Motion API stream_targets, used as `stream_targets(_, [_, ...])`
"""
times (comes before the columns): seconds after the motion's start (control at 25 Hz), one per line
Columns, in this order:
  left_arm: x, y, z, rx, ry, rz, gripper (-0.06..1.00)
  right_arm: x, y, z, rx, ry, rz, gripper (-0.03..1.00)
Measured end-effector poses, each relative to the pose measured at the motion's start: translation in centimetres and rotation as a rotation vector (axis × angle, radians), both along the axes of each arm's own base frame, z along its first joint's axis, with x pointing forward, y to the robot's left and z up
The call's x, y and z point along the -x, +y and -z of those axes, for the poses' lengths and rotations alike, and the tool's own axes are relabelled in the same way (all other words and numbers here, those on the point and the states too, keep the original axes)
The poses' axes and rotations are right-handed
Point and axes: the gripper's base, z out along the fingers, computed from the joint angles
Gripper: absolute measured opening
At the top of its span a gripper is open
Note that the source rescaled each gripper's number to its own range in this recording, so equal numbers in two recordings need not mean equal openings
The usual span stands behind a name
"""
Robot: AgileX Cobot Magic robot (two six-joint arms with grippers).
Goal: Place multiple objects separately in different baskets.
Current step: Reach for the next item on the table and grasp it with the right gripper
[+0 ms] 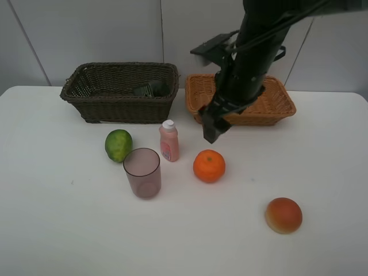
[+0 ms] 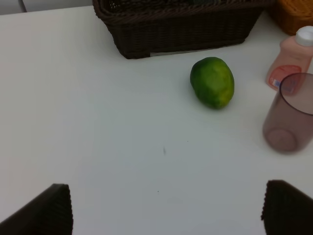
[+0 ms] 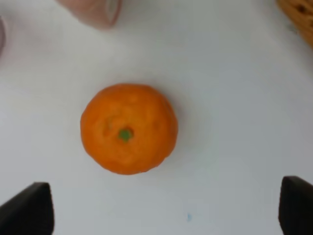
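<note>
Dark basket (image 1: 115,108): sitting at the back of the table (image 1: 57,230), green bottle (image 1: 150,89) lying inside.
Lime (image 1: 118,145), cup (image 1: 142,172), pink bottle (image 1: 169,141): standing clustered before it, untouched. My left pincer (image 2: 166,210) is hanging short of the lime, spread wide, holding nothing.
Orange (image 1: 209,165): lying just right of the pink bottle. I am judging the descent should be going straight down, fingers (image 3: 27,209) straddling its widest girth, then closing gently so it is not rolling away. My right pincer (image 1: 210,131) is hovering above it, spread wide, touching nothing.
Tan basket (image 1: 279,106): sitting behind the orange.
Peach (image 1: 283,215): lying front right, well apart.
</note>
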Motion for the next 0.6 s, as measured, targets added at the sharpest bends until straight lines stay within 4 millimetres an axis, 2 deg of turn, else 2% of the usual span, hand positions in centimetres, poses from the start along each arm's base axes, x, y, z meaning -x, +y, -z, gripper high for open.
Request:
stream_targets(0.2, [0.0,0.0,0.0,0.0,0.0,0.0,1.0,2.0,-1.1,4.6,0.015,0.017,-0.23,1.0])
stream_targets(0.32, [0.0,0.0,0.0,0.0,0.0,0.0,1.0,2.7,-1.5,6.4,0.029,0.0,-0.341,1.0])
stream_targets(0.6, [0.0,0.0,0.0,0.0,0.0,0.0,1.0,2.3,-1.2,7.3,0.001,-0.085,-0.407,1.0])
